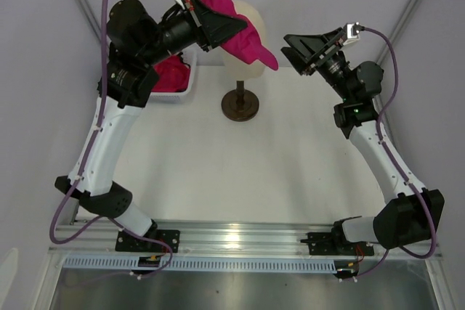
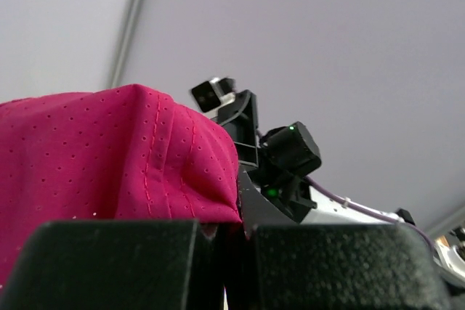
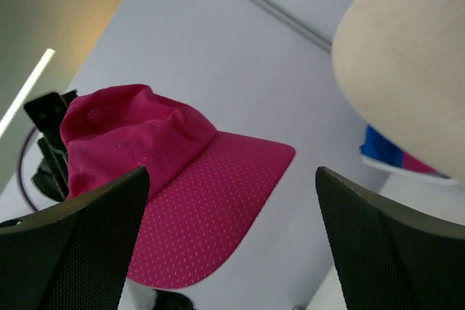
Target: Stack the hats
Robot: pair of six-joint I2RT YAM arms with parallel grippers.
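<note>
Backdrop: plain grey walls, white counter (image 1: 240, 179) down below.
Left gripper (image 1: 212, 25): pinched tight on the fabric of the magenta hat (image 1: 243, 34), holding it up in the air.
Hat location: upper middle of the top view, overlapping the cream mannequin head (image 1: 247, 70); can't tell if they touch.
Right gripper (image 1: 296, 52): upper right, jaws spread wide, nothing in them.
Basket (image 1: 185, 94): upper left, more magenta fabric inside.
</note>
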